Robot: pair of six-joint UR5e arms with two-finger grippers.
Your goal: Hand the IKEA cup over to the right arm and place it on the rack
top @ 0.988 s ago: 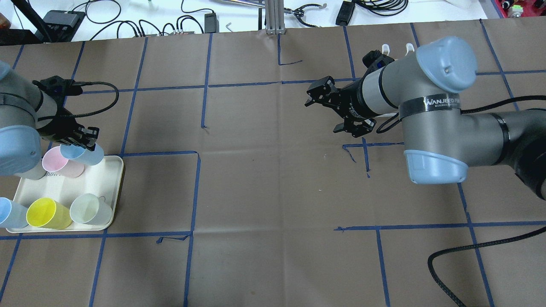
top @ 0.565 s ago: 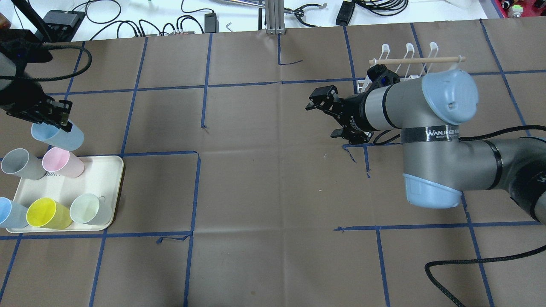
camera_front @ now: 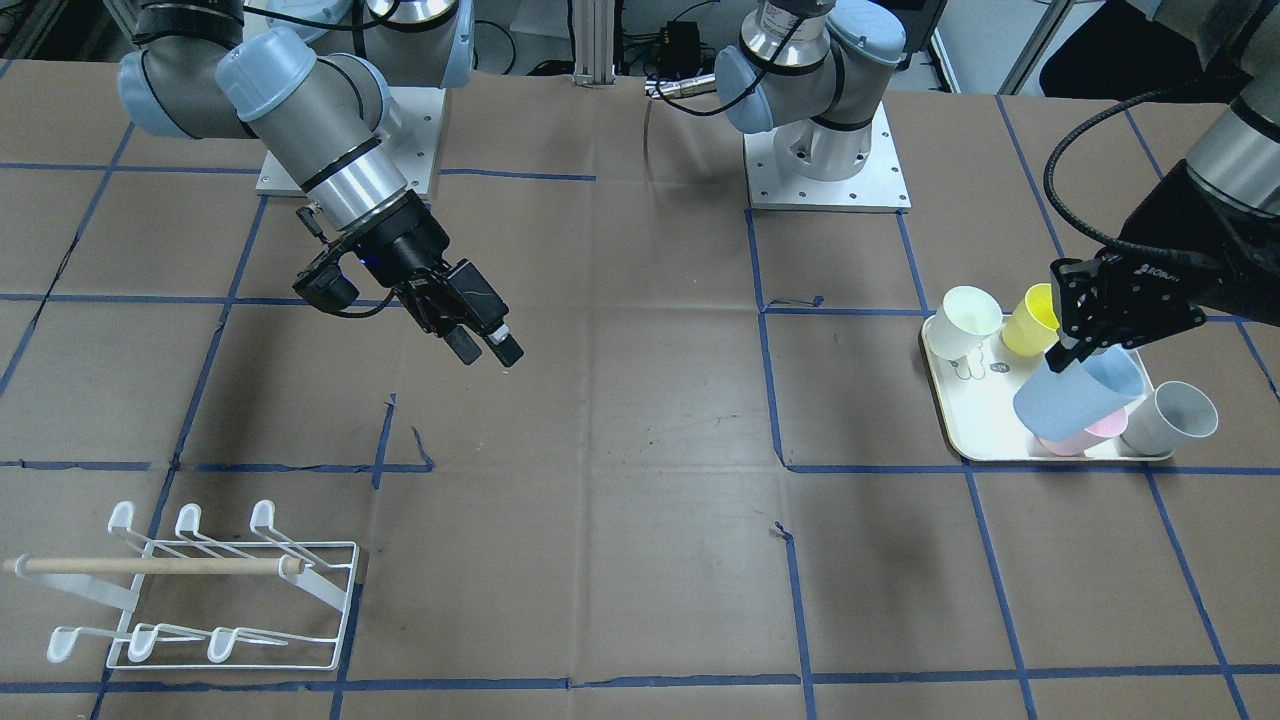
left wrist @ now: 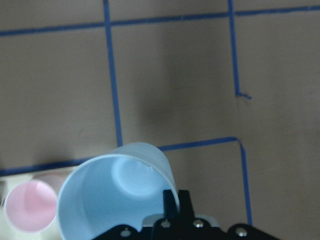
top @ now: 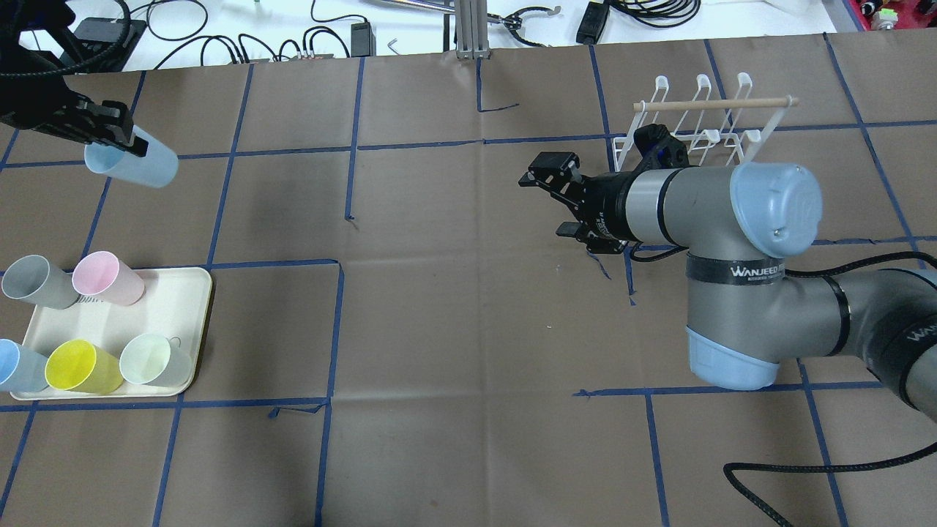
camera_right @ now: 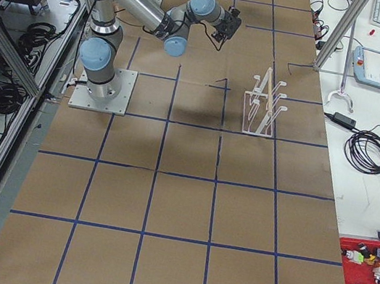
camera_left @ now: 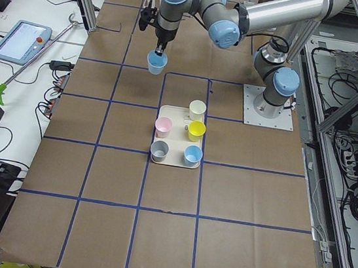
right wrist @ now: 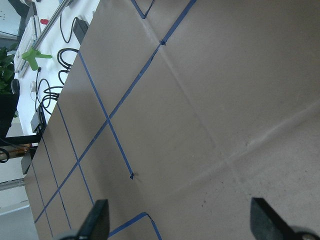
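Pinching the rim of a light, stiff blue cup (top: 139, 165) is the left end effector (top: 123, 140); the spread right end effector (top: 545, 206) should take its sidewall.

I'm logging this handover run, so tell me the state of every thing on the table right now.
left gripper: jaws shut on the light blue cup's rim.
light blue cup: held in the air, tilted, empty.
right gripper: jaws open, holding nothing.
rack: standing on the table, no cup on it.
tray: on the table, holding five cups, all upright.
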